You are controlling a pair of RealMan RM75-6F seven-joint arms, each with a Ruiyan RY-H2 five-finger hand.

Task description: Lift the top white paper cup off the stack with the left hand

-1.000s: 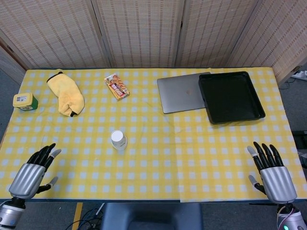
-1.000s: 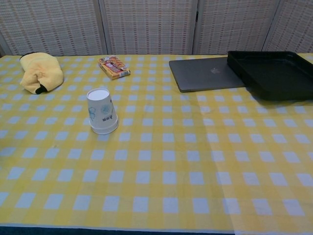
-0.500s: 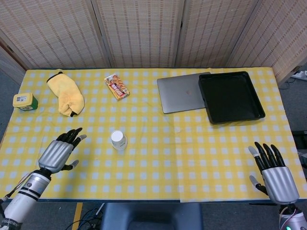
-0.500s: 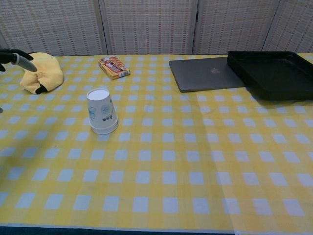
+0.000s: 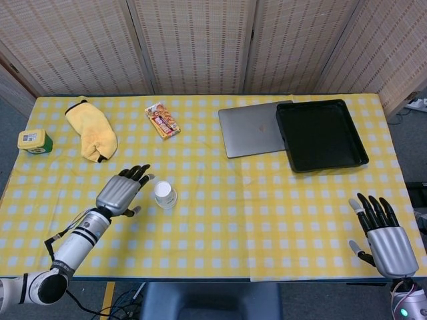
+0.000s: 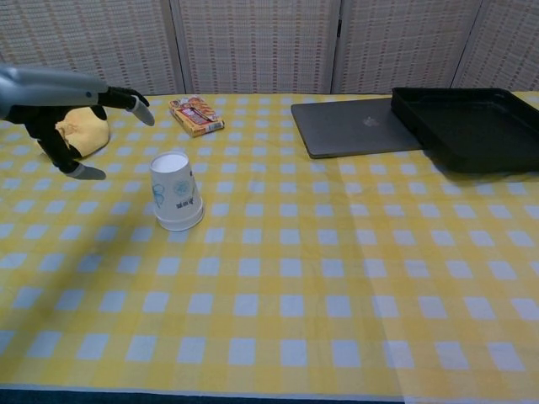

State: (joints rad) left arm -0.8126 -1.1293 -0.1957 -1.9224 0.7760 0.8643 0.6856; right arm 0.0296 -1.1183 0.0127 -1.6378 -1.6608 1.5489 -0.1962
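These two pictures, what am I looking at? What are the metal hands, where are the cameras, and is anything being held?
This is a robot with two arms ending in mechanical hands, standing at a table with a yellow checked cloth. One picture looks down from its head, the other looks forward from its chest.

The left hand is reaching, fingers spread, toward the white paper cups, stacked upside down. It is beside them and holds nothing. The right hand waits open at the near right edge, seen only from the head.

Also on the table: a yellow mitt, a snack packet, a closed laptop, a black tray overlapping the laptop's edge, and a small green tub.
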